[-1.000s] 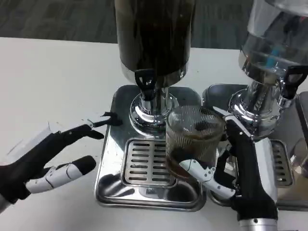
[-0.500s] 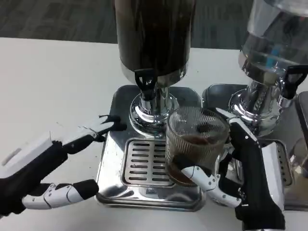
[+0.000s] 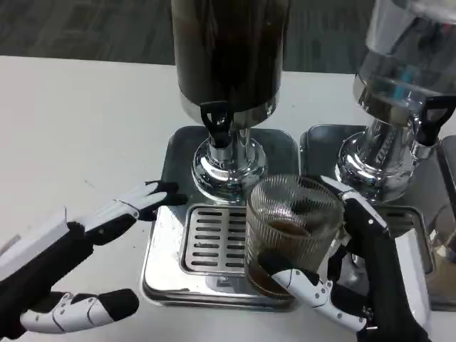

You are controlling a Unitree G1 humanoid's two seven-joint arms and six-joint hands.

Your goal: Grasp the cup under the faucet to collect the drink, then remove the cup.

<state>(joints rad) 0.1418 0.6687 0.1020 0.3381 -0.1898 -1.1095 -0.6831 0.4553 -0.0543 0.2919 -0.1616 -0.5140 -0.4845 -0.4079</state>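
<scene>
**Cup filled and in hand, coming off the tray**

The cup [image 3: 292, 231], a ribbed clear glass, holds a shallow layer of dark drink at its bottom. It sits over the right front part of the drip tray [image 3: 167, 253], beside the slotted grate [image 3: 217, 239] and forward and to the right of the faucet [image 3: 216, 122], so it is not under the spout now. The right hand [image 3: 356, 278] holds it, thumb across the lower front and the fingers up along the right wall. Whether the base touches the tray or is just lifted, I cannot tell.

Judging from this, collecting is done and the step in hand is the removal. The next move calls for carrying the cup clear of the tray's front rim and setting it on the table [image 3: 85, 128], upright, with the grip steady so the drink does not slop.

The left hand [image 3: 71, 271] holds nothing; its fingers are spread, one pointing at the tray's left edge, the hand held above the table to the left. A second dispenser [image 3: 399, 92] stands close on the right, near the arm's path.
</scene>
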